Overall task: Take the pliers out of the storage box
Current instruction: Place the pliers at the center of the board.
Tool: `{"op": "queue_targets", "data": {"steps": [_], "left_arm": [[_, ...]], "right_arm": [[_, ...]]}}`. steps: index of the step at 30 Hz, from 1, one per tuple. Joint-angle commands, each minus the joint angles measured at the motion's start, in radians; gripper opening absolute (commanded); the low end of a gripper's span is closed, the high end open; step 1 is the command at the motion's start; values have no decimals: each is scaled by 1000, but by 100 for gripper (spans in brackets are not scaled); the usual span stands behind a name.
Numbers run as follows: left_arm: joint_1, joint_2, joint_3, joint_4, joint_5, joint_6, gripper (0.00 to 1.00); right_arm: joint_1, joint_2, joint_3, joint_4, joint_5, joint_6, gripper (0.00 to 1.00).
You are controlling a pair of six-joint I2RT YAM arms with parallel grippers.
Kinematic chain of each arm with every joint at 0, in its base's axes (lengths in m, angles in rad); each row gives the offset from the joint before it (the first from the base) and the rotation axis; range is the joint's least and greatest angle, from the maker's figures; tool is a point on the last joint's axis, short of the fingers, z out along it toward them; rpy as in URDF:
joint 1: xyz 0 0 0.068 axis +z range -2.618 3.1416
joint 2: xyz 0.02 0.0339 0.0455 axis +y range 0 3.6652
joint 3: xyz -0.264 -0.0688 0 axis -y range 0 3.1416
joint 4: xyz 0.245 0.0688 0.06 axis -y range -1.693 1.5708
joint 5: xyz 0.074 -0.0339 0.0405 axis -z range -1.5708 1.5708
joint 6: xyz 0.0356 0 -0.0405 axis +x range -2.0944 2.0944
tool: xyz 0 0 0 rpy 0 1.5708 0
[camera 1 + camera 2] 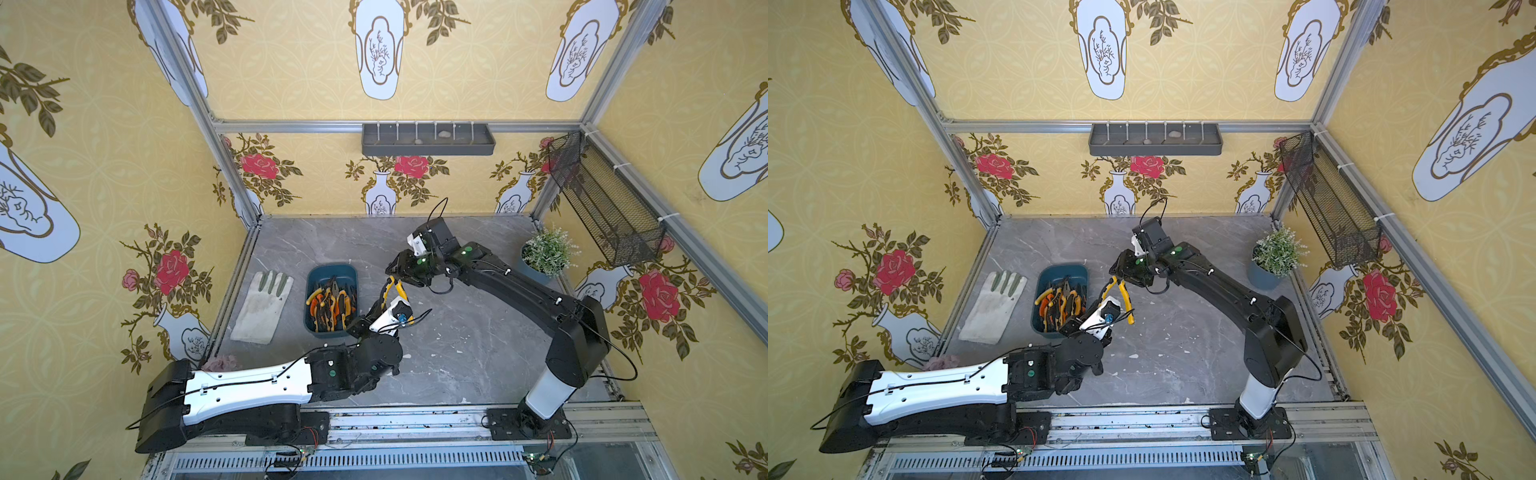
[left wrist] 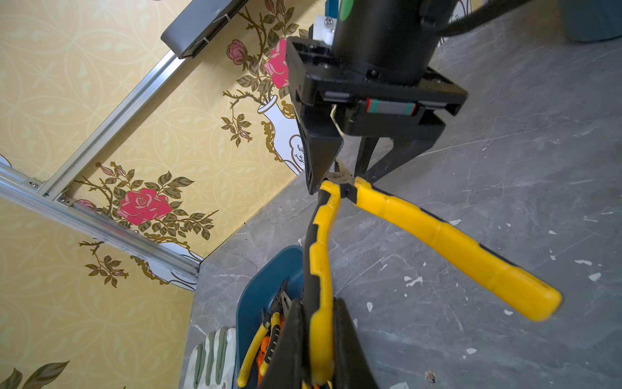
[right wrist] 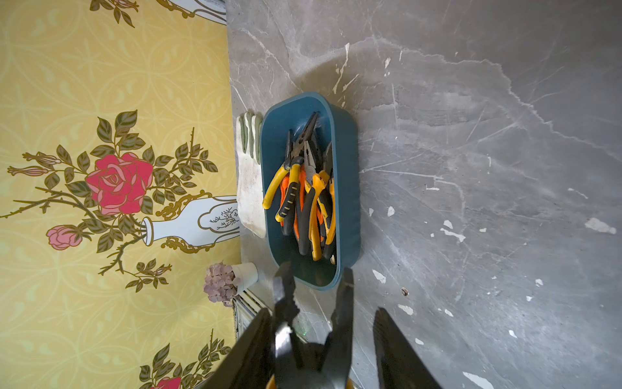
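Left gripper (image 2: pixel 318 306): closed on one handle of the yellow pliers (image 2: pixel 437 235), near the end of that handle.
Right gripper (image 3: pixel 323 316): its fingers stand around the metal head of the same pliers. One finger touches the head and a small gap shows beside the other. It is still closing and does not grip yet.
Yellow pliers: outside the box (image 3: pixel 346 168), held up between the two grippers, just beside the box's long wall. The handles are spread, the free one pointing away from the box, and the metal jaws are parted.
Other pliers (image 3: pixel 303 202): heaped inside the box, with yellow and orange handles and most noses toward one short end.
Box: on the table (image 3: pixel 471 168).
Glove (image 3: pixel 250 188): flat, just beside the box, on the long side opposite the yellow pliers.
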Motion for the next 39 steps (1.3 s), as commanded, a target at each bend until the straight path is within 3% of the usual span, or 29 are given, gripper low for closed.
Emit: {"op": "queue_targets", "data": {"steps": [1,4,7,10,16,23,30,34,38,39], "left_arm": [[0,2,-6,67,-36,-12,0],[-2,4,-5,69,-37,-14,0],[-2,4,-6,68,-40,-14,0],[-4,1,-8,66,-44,-14,0],[-5,-6,-11,66,-51,-15,0],[-5,-9,-8,48,-62,-37,0],[-5,-12,-13,22,-61,-79,63],[-5,-7,-10,-11,-77,-113,82],[-5,-28,14,-61,-76,-157,89],[-5,-41,19,-70,-72,-167,96]], "right_arm": [[9,15,19,15,-26,-6,49],[18,33,40,-4,-31,-21,49],[22,46,49,-5,-36,-23,40],[24,49,53,-9,-33,-23,36],[25,49,59,-33,-13,-27,11],[25,36,65,-44,14,-50,0],[25,18,67,-53,50,-62,0],[25,9,72,-68,73,-71,0],[14,22,115,-153,150,-130,0],[6,25,131,-192,193,-156,0]]}}
